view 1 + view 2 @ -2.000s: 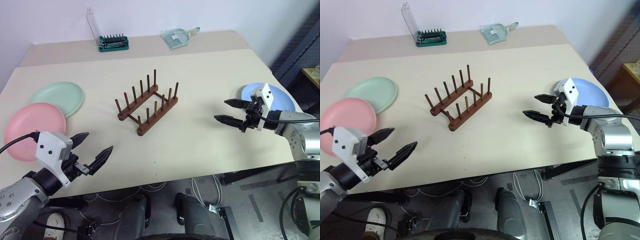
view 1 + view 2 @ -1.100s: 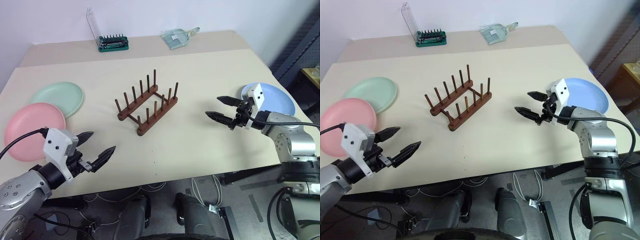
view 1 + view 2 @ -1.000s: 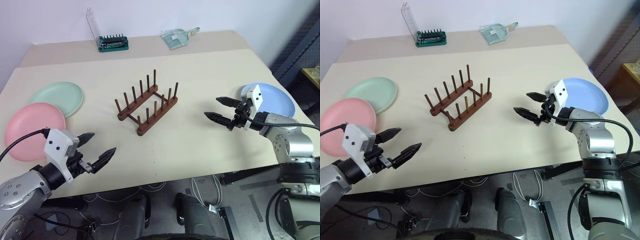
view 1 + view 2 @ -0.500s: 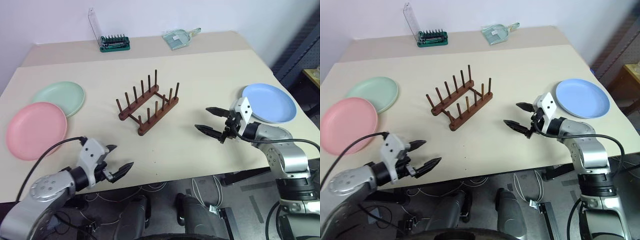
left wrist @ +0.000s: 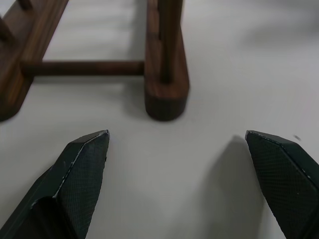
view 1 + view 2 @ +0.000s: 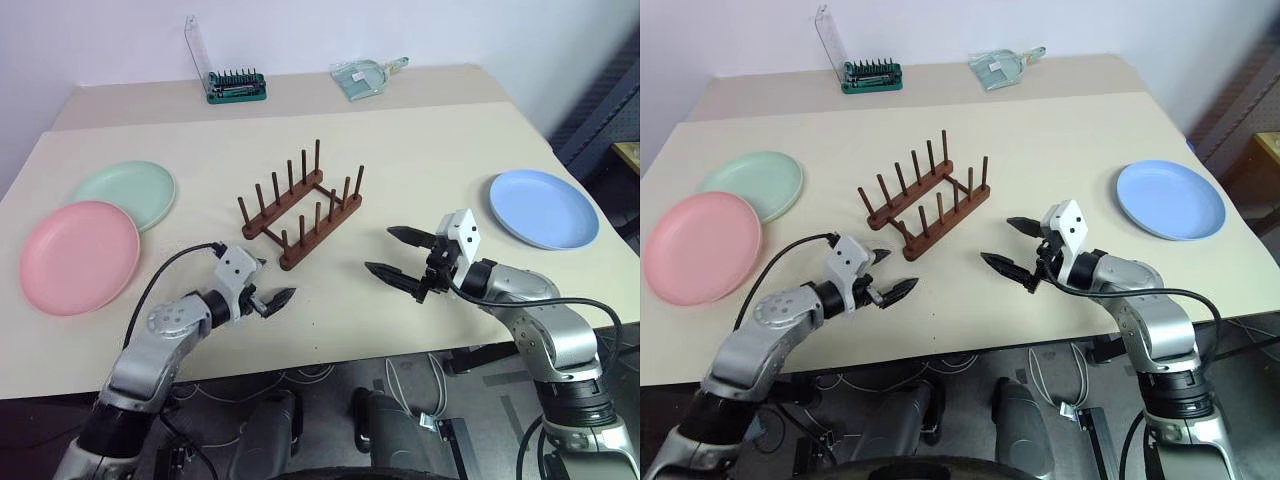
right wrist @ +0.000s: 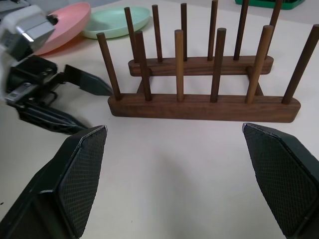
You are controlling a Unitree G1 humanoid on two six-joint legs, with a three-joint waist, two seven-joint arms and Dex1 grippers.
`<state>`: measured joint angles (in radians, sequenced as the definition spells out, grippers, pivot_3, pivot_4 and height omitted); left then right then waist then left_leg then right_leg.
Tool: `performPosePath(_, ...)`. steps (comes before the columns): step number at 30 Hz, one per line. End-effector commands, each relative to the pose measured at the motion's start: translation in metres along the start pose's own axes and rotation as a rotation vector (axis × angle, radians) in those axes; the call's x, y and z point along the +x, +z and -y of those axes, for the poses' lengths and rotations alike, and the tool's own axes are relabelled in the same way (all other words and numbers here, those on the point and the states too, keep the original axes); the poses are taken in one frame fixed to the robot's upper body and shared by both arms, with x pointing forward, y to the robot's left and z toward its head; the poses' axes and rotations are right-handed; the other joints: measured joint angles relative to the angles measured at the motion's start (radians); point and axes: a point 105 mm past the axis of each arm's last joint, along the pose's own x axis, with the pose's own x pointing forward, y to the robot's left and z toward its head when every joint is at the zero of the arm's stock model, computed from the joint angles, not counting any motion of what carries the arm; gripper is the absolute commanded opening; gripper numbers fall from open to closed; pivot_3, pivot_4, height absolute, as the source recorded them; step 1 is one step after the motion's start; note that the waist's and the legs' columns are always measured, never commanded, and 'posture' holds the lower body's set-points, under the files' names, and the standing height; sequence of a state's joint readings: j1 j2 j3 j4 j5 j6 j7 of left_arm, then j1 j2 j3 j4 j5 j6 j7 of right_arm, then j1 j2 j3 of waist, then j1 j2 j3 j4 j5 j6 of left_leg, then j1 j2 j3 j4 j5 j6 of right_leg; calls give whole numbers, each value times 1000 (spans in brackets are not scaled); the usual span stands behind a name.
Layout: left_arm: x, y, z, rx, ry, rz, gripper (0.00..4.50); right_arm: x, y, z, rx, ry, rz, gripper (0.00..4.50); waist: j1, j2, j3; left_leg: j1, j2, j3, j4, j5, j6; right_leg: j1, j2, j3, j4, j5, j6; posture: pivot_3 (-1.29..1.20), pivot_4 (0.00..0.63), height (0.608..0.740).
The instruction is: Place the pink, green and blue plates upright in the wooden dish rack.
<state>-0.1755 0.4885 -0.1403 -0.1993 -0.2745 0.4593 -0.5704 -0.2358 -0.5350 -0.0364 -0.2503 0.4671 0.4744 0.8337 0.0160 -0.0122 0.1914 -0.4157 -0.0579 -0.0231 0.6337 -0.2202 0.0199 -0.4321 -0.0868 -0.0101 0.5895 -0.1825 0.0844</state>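
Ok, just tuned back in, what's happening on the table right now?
Nothing is held. Both end effectors are open above the table on either side of the wooden dish rack: the left end effector near its front end, the right end effector on its other side. The rack is empty. The pink plate and green plate lie flat at the left, the blue plate at the right.

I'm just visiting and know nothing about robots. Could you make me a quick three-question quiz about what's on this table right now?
1. True or false: one plate already stands in the wooden dish rack.
2. Which plate lies alone on the robot's right side? A pink, B green, C blue.
3. Fill in: both the left pincer and the right pincer are ____ and hold nothing.

Key:
1. False; the rack is empty.
2. C, the blue plate; the pink plate and green plate lie on the left.
3. open.
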Motion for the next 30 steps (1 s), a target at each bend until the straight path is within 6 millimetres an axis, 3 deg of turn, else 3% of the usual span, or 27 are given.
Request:
performPosePath(1,13,0,9,3,-62,4,4500,1,13,-4,-34,8,48,4437,-1,0,0,0,0,0,0,0,0,0,0,0,0,0,0,0,150,740)
performPosePath(3,19,0,15,9,-94,6,4500,1,13,-4,-35,-1,52,4437,-1,0,0,0,0,0,0,0,0,0,0,0,0,0,0,0,150,740)
performPosePath(5,24,0,20,14,-109,6,3989,0,13,-4,-37,-12,54,4500,-1,0,0,0,0,0,0,0,1,0,0,0,0,0,0,0,150,740)
performPosePath(7,24,0,21,16,-117,16,3257,-1,13,-4,-38,-18,57,4500,-1,0,0,0,0,0,0,0,1,0,0,0,0,0,0,0,150,740)
performPosePath(11,24,0,20,25,-119,22,1289,-2,12,-5,-38,-23,57,4500,-1,0,0,1,0,0,0,0,1,1,0,1,0,0,0,0,150,740)
performPosePath(13,23,2,22,31,-142,31,808,-3,11,-4,-42,-27,48,4500,-1,0,0,2,0,0,0,0,1,1,0,1,1,0,0,0,150,740)
performPosePath(21,13,12,51,126,-431,32,807,-32,-14,16,-95,-94,-110,4500,-2,0,0,2,0,1,0,0,1,3,-1,0,0,0,0,0,150,740)
performPosePath(24,17,15,50,180,-490,15,807,-41,-15,19,-100,-118,-123,4500,-2,0,0,3,0,1,0,0,1,3,0,0,0,0,0,0,150,740)
performPosePath(27,25,11,38,200,-480,-26,807,-43,-17,17,-98,-126,-121,4500,-2,0,0,3,0,1,0,0,1,3,0,0,0,0,0,0,150,740)
performPosePath(30,27,10,24,193,-437,-27,2163,-43,-19,14,-102,-129,-127,4500,-4,0,0,3,0,1,0,1,1,3,0,0,0,0,0,0,150,740)
